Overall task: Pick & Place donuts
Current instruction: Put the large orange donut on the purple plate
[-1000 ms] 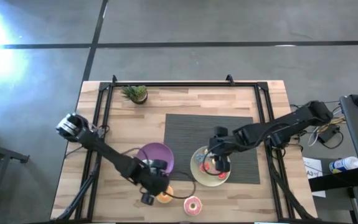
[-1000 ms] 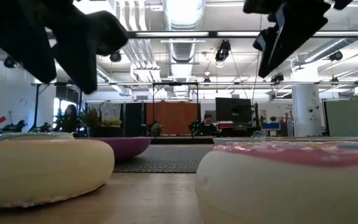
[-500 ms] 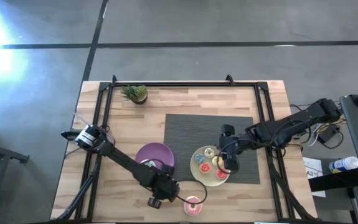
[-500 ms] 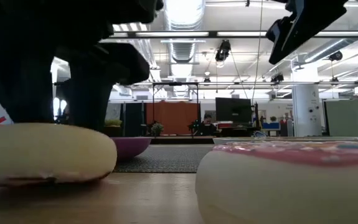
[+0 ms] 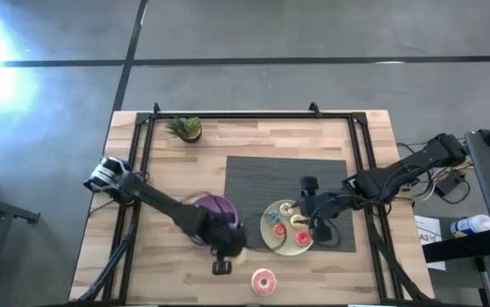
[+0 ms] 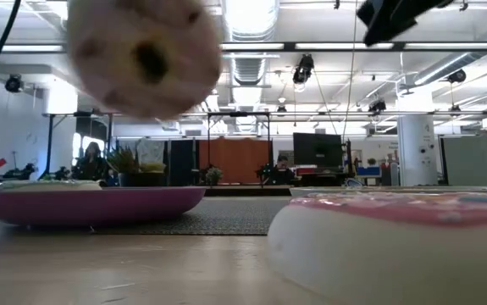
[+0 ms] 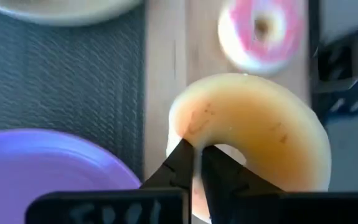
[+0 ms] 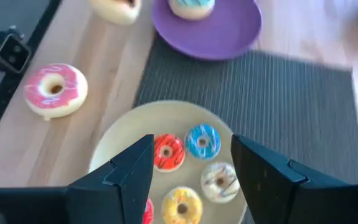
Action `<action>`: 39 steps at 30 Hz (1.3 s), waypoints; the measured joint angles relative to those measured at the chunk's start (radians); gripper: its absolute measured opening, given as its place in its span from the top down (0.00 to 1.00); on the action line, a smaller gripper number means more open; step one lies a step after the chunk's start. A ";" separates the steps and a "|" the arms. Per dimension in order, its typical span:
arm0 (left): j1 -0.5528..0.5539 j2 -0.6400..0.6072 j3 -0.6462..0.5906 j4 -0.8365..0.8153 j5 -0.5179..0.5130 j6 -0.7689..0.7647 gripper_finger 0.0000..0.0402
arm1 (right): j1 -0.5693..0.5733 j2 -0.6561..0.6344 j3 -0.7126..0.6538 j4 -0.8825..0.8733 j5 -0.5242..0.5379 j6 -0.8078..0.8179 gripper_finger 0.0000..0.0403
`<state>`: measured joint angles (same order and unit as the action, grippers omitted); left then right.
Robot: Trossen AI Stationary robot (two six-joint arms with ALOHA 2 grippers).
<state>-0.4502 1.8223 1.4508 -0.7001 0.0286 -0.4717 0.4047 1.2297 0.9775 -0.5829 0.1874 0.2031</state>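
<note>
Now, step in hand: the left gripper has lifted the large orange donut off the table, and my guess is it goes to the purple plate.

Left fingers: nearly closed, pinching the ring's wall, one finger through the hole and the other outside it.

Orange donut: off the wood, at centre-right of the left wrist view; in the low view it hangs blurred at the upper left, above the plate.

Purple plate: lower centre-left of the overhead view, mostly hidden by the left arm; a green donut sits on it at the top of the right wrist view.

Pink donut: on bare wood at the bottom centre of the overhead view, not yet picked.

Yellow plate: just right of the purple one, holding the small red, blue, cream and yellow-orange donuts.

Right gripper: hovers over the yellow plate's right side, fingers wide apart and holding nothing.

Doing it well: carry the donut high enough to clear the plate rim, aim for the free part beside the green donut, and lower close before letting go, since a pinch on one wall lets the ring swing.

Risk: a drop from height could roll it off the plate or knock the green donut.
</note>
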 joint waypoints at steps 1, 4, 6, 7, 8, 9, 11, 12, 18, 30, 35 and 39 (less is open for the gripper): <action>0.012 -0.025 0.000 0.012 -0.001 -0.013 1.00 | 0.014 0.000 0.009 0.002 0.007 -0.031 0.49; 0.057 -0.104 -0.018 0.079 0.000 -0.046 1.00 | 0.047 0.001 0.028 0.060 0.045 -0.145 0.49; 0.094 -0.149 -0.047 0.174 0.000 -0.056 1.00 | 0.057 0.009 0.030 0.159 0.041 -0.273 0.49; 0.117 -0.163 -0.063 0.222 0.005 -0.064 1.00 | 0.058 0.019 0.031 0.213 0.038 -0.334 0.49; 0.138 -0.174 -0.076 0.264 0.013 -0.070 1.00 | 0.060 0.030 0.031 0.265 0.038 -0.386 0.49; 0.153 -0.185 -0.087 0.300 0.015 -0.072 1.00 | 0.060 0.042 0.032 0.309 0.039 -0.421 0.49; 0.180 -0.200 -0.101 0.331 0.019 -0.072 1.00 | 0.059 0.072 0.032 0.376 0.041 -0.456 0.49; 0.189 -0.209 -0.103 0.334 0.021 -0.068 1.00 | 0.057 0.085 0.032 0.401 0.041 -0.464 0.49; 0.206 -0.235 -0.115 0.245 0.026 -0.037 1.00 | 0.039 0.139 0.031 0.472 0.041 -0.449 0.49; 0.216 -0.283 -0.136 0.126 0.000 0.007 1.00 | -0.070 0.339 0.207 0.463 -0.036 -0.389 0.49; 0.221 -0.349 -0.222 0.129 0.007 -0.009 1.00 | -0.086 0.426 0.334 0.360 -0.039 -0.436 0.49; 0.221 -0.419 -0.307 0.201 0.024 -0.044 1.00 | -0.098 0.488 0.393 0.358 -0.039 -0.469 0.49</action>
<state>-0.2295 1.4030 1.1435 -0.4990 0.0521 -0.5160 0.3071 1.7175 1.3707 -0.2244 0.1482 -0.2657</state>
